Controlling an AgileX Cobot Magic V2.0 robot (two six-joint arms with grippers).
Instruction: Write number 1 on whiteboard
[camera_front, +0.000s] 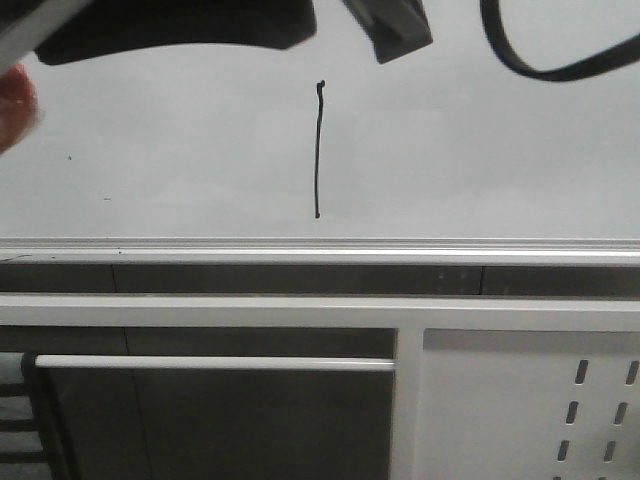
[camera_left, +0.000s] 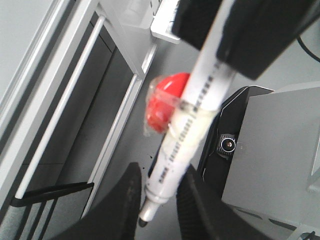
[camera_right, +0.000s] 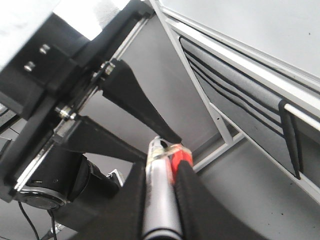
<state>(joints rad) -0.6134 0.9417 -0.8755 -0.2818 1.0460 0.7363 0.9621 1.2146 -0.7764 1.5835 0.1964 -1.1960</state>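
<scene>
Between the opening left gripper (camera_left: 159, 192) fingers: white marker (camera_left: 192, 127); right gripper (camera_right: 160, 192) clamps the same marker; whiteboard (camera_front: 480, 160) bears number 1 (camera_front: 318, 150).

The left gripper (camera_left: 159, 200) has matte black, curved fingers (camera_left: 131, 192) with ribbed inner edges. The right gripper (camera_right: 159, 200) has the same black fingers (camera_right: 135, 197); the left arm has a black bracket with silver screws (camera_right: 64, 112), a round black motor housing and a thin black cable (camera_right: 30, 225).

A white metal frame (camera_front: 500, 312) runs below; its panel (camera_front: 520, 420) has slotted holes. A black cable (camera_front: 540, 55) loops at upper right.
</scene>
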